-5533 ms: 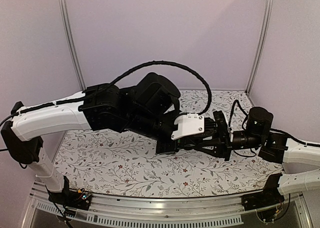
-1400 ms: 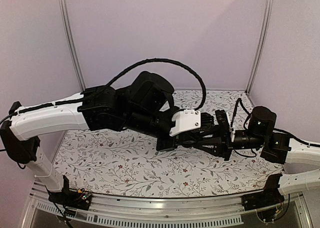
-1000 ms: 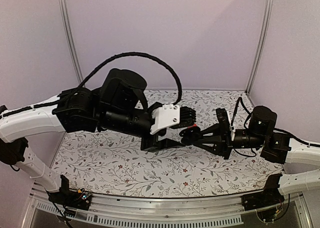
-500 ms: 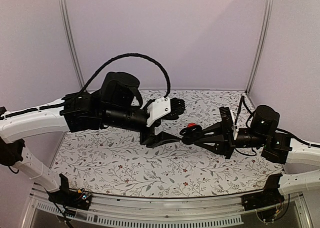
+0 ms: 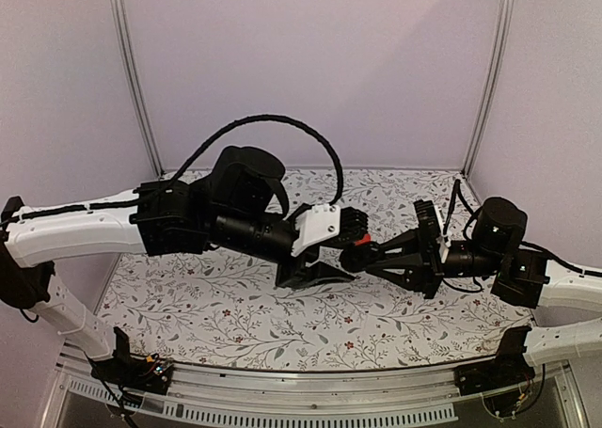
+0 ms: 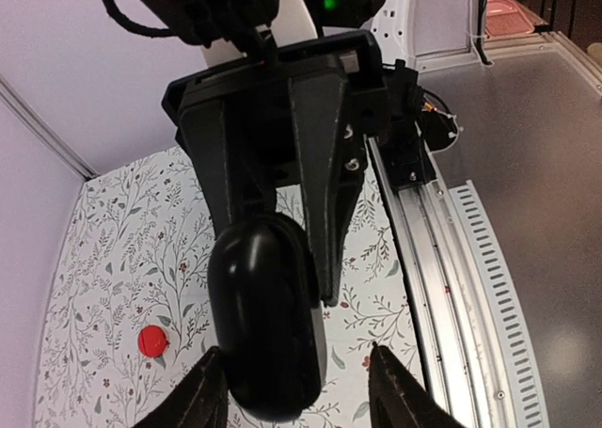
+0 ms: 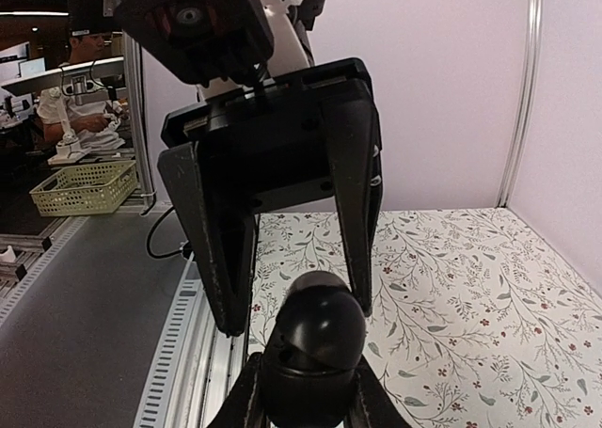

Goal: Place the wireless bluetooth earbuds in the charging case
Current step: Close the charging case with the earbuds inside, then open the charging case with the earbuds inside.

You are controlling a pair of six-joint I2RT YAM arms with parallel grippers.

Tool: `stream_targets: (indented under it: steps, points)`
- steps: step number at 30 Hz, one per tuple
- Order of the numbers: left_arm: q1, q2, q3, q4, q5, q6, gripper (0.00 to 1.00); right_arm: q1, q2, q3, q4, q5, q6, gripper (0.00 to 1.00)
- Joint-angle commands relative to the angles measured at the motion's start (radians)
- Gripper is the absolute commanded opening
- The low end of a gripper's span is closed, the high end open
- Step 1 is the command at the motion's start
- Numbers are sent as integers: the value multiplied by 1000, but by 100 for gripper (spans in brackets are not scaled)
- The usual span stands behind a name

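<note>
The left tool (image 6: pixel 293 395) stands open, one finger on either side of the near end of the charging case (image 6: pixel 263 320) without clearly touching it. The case hangs in the air above the flowered surface (image 5: pixel 235 306) and looks closed. The red disc (image 6: pixel 150 340) lies on the surface below and off to one side. At the far end, the right tool (image 7: pixel 306 390) is clamped on the case, pinching its rounded body.

The main hazard is the shell itself, which is glossy and pebble-shaped. If the left tool closes off-centre, the case may squirt out of both grips and fall to the surface. If both tools hold it and pull out of line, the case may twist, or the hinge may be strained rather than opened. The earbuds show in no view, so I cannot tell where they are.
</note>
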Motion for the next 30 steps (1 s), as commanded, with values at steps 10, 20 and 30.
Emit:
stream_targets:
  steps: [10, 20, 30]
  points:
    - [-113, 24, 37, 8, -226, 99, 47, -3, 3, 9, 84, 56, 142, 0]
    - [-165, 31, 29, 73, -419, 167, 40, -3, 22, 16, 90, 136, 351, 0]
    - [-137, -51, 19, 46, -285, 77, 64, -3, -14, -15, 82, 69, 224, 0]
